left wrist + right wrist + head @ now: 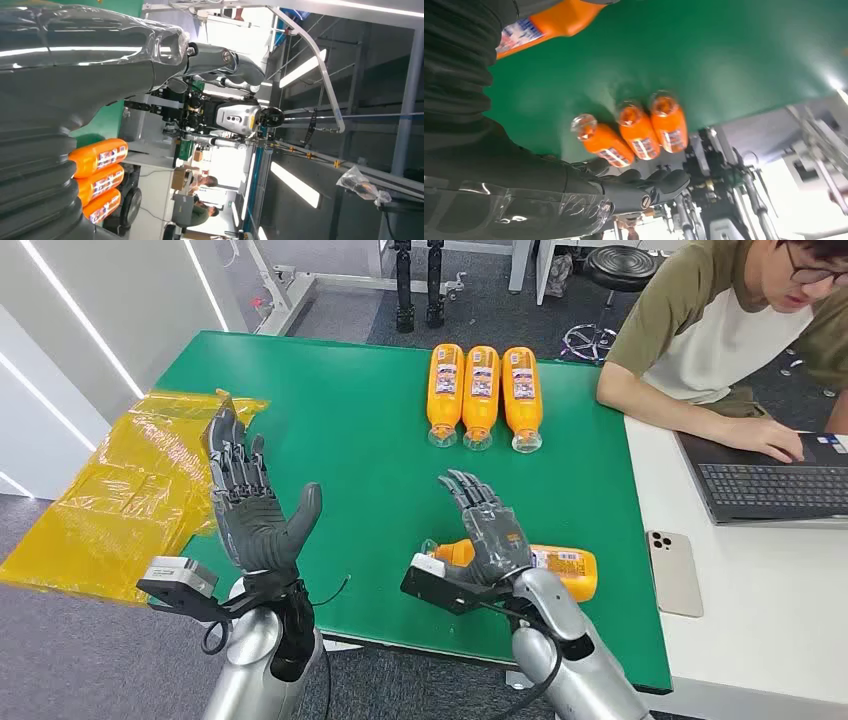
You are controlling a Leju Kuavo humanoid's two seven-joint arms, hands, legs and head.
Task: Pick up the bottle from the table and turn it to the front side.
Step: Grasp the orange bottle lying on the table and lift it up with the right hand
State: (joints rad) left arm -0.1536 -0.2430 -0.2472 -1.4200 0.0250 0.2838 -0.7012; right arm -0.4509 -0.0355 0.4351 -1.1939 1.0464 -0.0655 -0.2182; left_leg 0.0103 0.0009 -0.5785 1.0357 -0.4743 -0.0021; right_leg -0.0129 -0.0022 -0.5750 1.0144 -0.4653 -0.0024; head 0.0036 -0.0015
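Fingers [470, 490] above crosswise bottle [565, 568], cap leftward.

Orange bottle [560, 569] with printed label, lying on its side near the green table's [350, 440] front edge. Clear cap end pointing left.

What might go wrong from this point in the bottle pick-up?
The right hand hovers open above the lying bottle, which sits near the green table's front edge; a clumsy grasp might roll it off. The phone lies close by and might get knocked.
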